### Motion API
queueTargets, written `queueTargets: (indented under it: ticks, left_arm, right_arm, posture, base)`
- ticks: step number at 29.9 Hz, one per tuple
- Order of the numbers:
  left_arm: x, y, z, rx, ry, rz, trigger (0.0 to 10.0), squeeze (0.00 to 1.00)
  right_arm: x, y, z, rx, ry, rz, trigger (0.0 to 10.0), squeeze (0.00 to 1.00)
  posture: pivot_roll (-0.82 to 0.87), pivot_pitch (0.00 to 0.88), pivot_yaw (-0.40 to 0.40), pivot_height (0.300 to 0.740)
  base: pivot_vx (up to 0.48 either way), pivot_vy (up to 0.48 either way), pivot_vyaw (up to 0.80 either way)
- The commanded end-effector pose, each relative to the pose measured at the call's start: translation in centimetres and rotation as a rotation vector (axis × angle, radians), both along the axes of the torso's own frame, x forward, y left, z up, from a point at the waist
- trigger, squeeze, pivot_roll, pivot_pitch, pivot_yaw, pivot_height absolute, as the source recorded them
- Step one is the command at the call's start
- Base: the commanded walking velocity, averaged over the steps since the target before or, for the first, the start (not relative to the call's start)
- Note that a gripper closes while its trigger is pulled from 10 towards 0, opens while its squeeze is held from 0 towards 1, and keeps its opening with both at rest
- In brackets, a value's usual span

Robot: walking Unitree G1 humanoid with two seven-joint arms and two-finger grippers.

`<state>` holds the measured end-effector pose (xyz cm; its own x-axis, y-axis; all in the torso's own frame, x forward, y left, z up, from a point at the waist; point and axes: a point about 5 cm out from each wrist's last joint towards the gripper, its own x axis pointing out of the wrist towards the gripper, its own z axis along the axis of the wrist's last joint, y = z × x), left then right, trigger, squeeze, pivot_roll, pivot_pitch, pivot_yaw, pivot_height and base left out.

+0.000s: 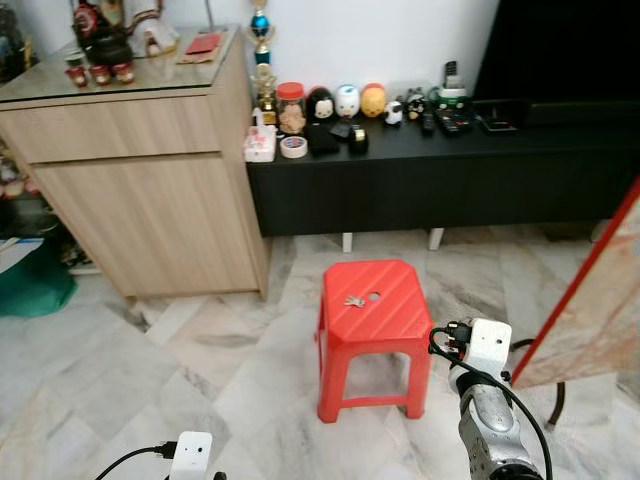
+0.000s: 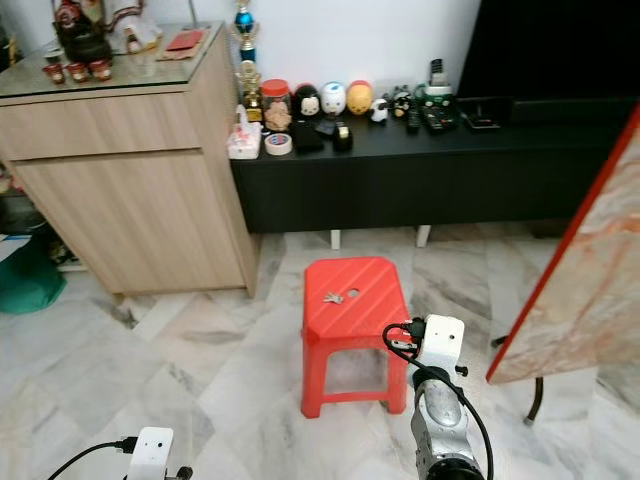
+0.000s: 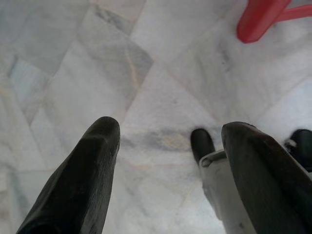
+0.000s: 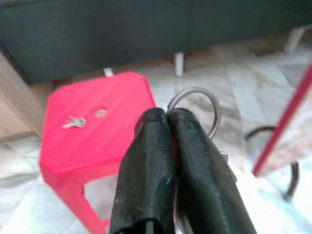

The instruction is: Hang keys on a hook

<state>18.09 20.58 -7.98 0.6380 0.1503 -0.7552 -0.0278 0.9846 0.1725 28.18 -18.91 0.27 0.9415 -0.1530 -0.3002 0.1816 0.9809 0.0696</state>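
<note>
**Right gripper holds a key ring beside the red stool**

A long black TV bench (image 1: 430, 175) stands at the far wall, and a light wooden cabinet (image 1: 140, 190) stands to its left, touching its end. On the bench there are small figures, a jar and remote controls. A tilted board with a red edge (image 1: 590, 300) leans in on the right side. In the middle of the marble floor (image 1: 150, 360) stands a red plastic stool (image 1: 372, 330), and a small bunch of keys (image 1: 354, 300) lies on its seat, near the hole in the seat.

The right arm (image 1: 490, 400) is raised near the right side of the stool. The right gripper (image 4: 168, 119) has its two black fingers pressed together, and they clench a silver key ring (image 4: 197, 109), which stands out above the fingertips. The left gripper (image 3: 168, 141) hangs low over the floor with its fingers spread wide and nothing between them
</note>
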Motion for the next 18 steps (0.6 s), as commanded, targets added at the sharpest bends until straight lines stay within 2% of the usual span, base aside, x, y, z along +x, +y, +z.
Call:
queueTargets:
  ticks: [1, 5, 7, 9, 10, 12, 18]
  left_arm:
    - [-0.5, 0.2, -0.2, 0.019, 0.019, -0.012, 10.0, 0.0]
    - [-0.5, 0.2, -0.3, 0.018, 0.026, -0.007, 10.0, 0.0]
    - [-0.5, 0.2, -0.3, 0.018, 0.026, -0.007, 10.0, 0.0]
    - [-0.5, 0.2, -0.3, 0.017, 0.028, -0.006, 10.0, 0.0]
    - [-0.5, 0.2, -0.3, 0.017, 0.028, -0.006, 10.0, 0.0]
    - [-0.5, 0.1, -0.2, 0.016, 0.026, -0.007, 10.0, 0.0]
    - [-0.5, 0.1, -0.2, 0.016, 0.027, -0.009, 10.0, 0.0]
  right_arm:
    - [-0.4, 0.1, -0.7, 0.017, 0.048, -0.014, 10.0, 0.0]
    - [-2.4, -1.0, -2.9, 0.06, 0.182, -0.067, 10.0, 0.0]
    - [-2.8, -1.1, -3.2, 0.062, 0.202, -0.07, 10.0, 0.0]
    - [-4.5, -1.8, -4.6, 0.069, 0.301, -0.09, 10.0, 0.0]
    - [-4.5, -1.8, -4.6, 0.069, 0.301, -0.09, 10.0, 0.0]
    - [-5.8, -2.4, -5.5, 0.045, 0.376, -0.104, 10.0, 0.0]
    - [-6.5, -2.3, -6.1, 0.086, 0.417, -0.125, 10.0, 0.0]
  posture:
    - [-0.04, 0.0, 0.017, 0.74]
    - [-0.03, 0.0, 0.015, 0.74]
    - [-0.04, 0.0, 0.016, 0.74]
    - [-0.04, 0.0, 0.017, 0.74]
    - [-0.04, 0.0, 0.017, 0.74]
    - [-0.04, 0.0, 0.017, 0.74]
    - [-0.04, 0.0, 0.019, 0.74]
  base:
    - [0.0, -0.281, 0.0]
    - [0.0, -0.277, 0.0]
    - [0.0, -0.277, 0.0]
    - [0.0, -0.294, 0.0]
    - [0.0, -0.3, 0.0]
    - [0.0, -0.304, 0.0]
    - [0.0, -0.321, 0.0]
